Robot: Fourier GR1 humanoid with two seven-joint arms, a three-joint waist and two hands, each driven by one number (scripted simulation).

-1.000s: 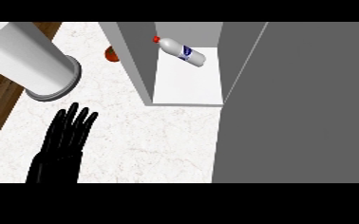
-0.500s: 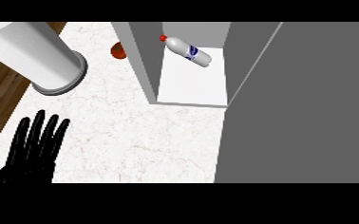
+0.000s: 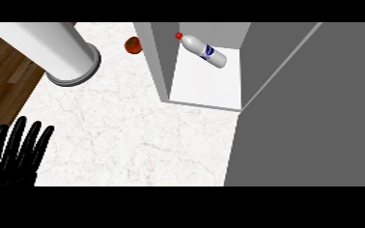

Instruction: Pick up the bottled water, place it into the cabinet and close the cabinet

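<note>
The water bottle (image 3: 204, 52), white with a red cap and a blue label, lies on its side on the white shelf (image 3: 210, 84) inside the grey cabinet (image 3: 160, 58). The cabinet's grey door (image 3: 299, 116) stands open, filling the right side of the view. My left hand (image 3: 21, 152) shows at the lower left edge, open with straight fingers pointing up, far from the cabinet. My right hand is out of sight.
A large white cylinder (image 3: 53, 50) stands on the marble counter (image 3: 135, 135) at the upper left. A small red tomato (image 3: 133, 44) lies just left of the cabinet wall. Dark wood floor (image 3: 14, 77) shows past the counter's left edge.
My left hand has slid left and down towards the view's lower left corner. The bottle and cabinet door hold their places relative to each other while the view shifts slightly.
</note>
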